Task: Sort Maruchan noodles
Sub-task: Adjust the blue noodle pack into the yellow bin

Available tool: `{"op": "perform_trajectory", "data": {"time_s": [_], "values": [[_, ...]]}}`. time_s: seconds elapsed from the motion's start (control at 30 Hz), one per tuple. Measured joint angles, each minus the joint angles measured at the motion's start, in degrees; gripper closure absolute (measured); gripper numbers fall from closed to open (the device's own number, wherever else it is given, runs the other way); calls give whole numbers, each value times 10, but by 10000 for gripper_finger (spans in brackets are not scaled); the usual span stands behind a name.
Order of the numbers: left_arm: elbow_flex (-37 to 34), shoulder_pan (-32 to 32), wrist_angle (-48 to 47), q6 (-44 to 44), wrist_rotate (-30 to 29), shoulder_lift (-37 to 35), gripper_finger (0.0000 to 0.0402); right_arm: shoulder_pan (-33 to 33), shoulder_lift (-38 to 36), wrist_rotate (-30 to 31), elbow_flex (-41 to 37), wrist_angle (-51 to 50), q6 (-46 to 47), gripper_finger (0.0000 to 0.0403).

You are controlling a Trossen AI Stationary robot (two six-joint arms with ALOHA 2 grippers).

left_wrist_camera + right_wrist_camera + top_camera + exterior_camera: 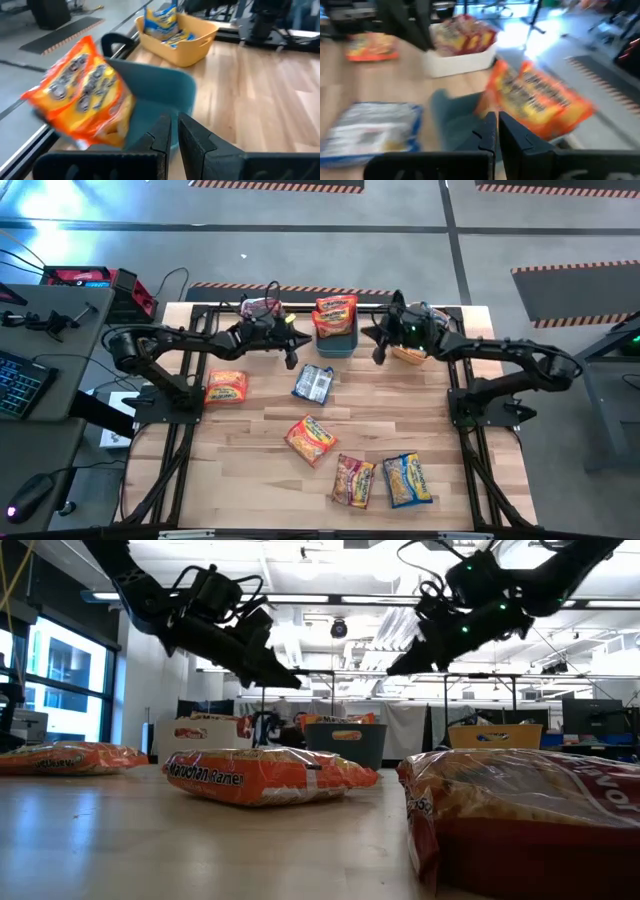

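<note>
Ramen packets lie flat on the wooden table: an orange packet (226,387) at the left, a blue packet (314,384) face down in the middle, another orange packet (310,438), and a pink-red packet (353,480) beside a blue-and-yellow packet (407,480) near the front edge. Two more orange packets stand tilted in the teal bin (336,345), leaning over its far rim. My left gripper (291,360) hangs shut in the air just left of that bin. My right gripper (377,356) hangs shut just right of it. Neither holds anything.
A white bin (262,310) with pink-red packets stands at the far left. An orange bin (175,37) with blue-and-yellow packets stands at the far right, partly under my right arm. Bare wood lies between the scattered packets. A keyboard and cables sit left of the table.
</note>
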Motion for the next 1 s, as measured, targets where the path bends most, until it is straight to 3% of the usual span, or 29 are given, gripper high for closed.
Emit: {"op": "perform_trajectory", "data": {"time_s": [0.2, 0.3, 0.43, 0.57, 0.63, 0.8, 1.0], "values": [[0, -38, 129, -13, 1, 66, 381, 25, 4, -5, -8, 37, 78, 396], [0, -52, 212, -23, 2, 107, 381, 35, 4, -32, 8, 9, 81, 399], [0, -61, 282, -37, 2, 147, 381, 49, 3, -22, 41, -110, 89, 402], [0, -63, 286, -45, 2, 164, 381, 41, -12, 80, 94, -324, 45, 400], [0, -63, 286, -42, 2, 170, 381, 17, -15, 113, 133, -406, 26, 400], [0, -61, 289, -16, 1, 177, 381, -90, 11, 105, 208, -550, 17, 395], [0, -41, 303, -30, 1, 177, 381, -209, 104, 50, 253, -630, 20, 330]]}}
